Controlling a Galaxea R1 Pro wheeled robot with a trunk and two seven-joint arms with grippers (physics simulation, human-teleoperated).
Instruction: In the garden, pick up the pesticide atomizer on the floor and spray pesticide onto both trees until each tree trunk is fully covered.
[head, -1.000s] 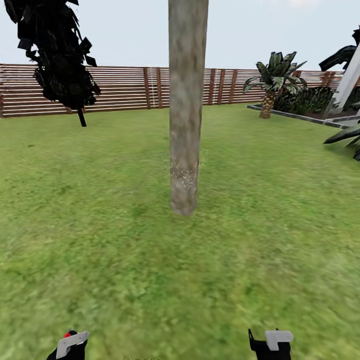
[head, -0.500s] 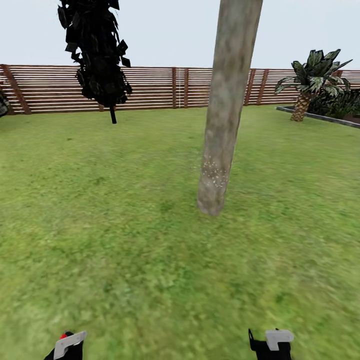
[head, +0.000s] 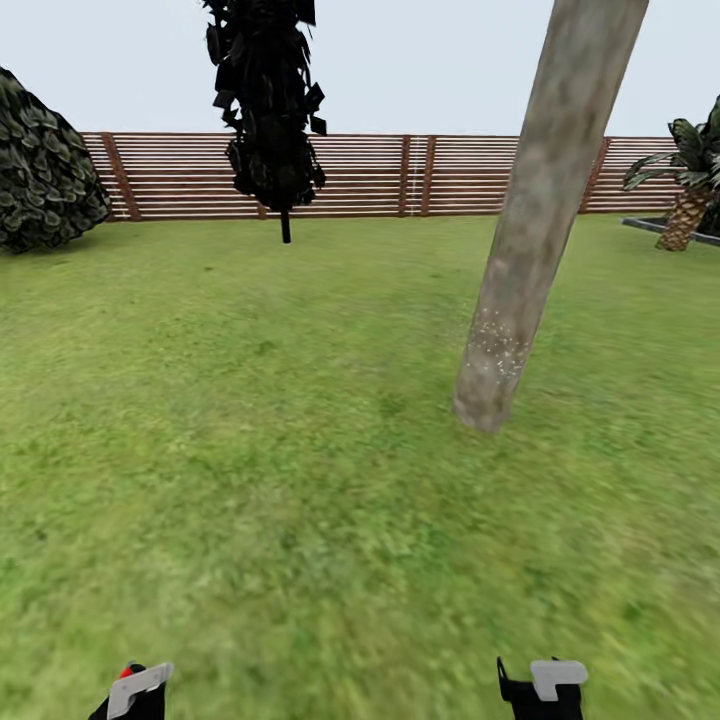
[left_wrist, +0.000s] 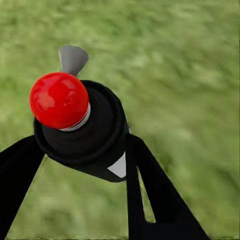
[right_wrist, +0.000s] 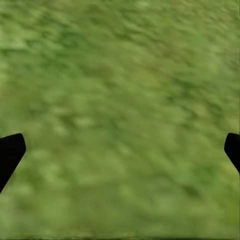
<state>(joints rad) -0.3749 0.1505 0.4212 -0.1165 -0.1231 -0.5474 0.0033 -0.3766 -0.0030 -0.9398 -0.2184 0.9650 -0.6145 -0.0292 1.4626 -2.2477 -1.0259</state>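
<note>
The pesticide atomizer (left_wrist: 85, 132) is a dark bottle with a red tip (left_wrist: 59, 100) and a white patch; my left gripper (left_wrist: 84, 146) is shut on it. In the head view that gripper (head: 135, 692) sits at the bottom edge with the red tip (head: 128, 670) poking out. My right gripper (head: 545, 685) is low over the grass, and its black fingertips (right_wrist: 10, 152) stand far apart with nothing between them. A grey-brown tree trunk (head: 530, 230) rises ahead to my right, with white pesticide specks (head: 495, 345) near its base. The second tree (head: 268, 110) stands farther off by the fence.
Green lawn (head: 250, 450) stretches out all around. A brown slat fence (head: 400, 175) closes the far side. A round dark bush (head: 40, 170) sits at the far left, and a short palm (head: 690, 190) at the far right.
The whole head view has swung left: the near trunk now sits further right in the picture, the far tree nearer the middle, and the bush has come into view. Both grippers hold as before.
</note>
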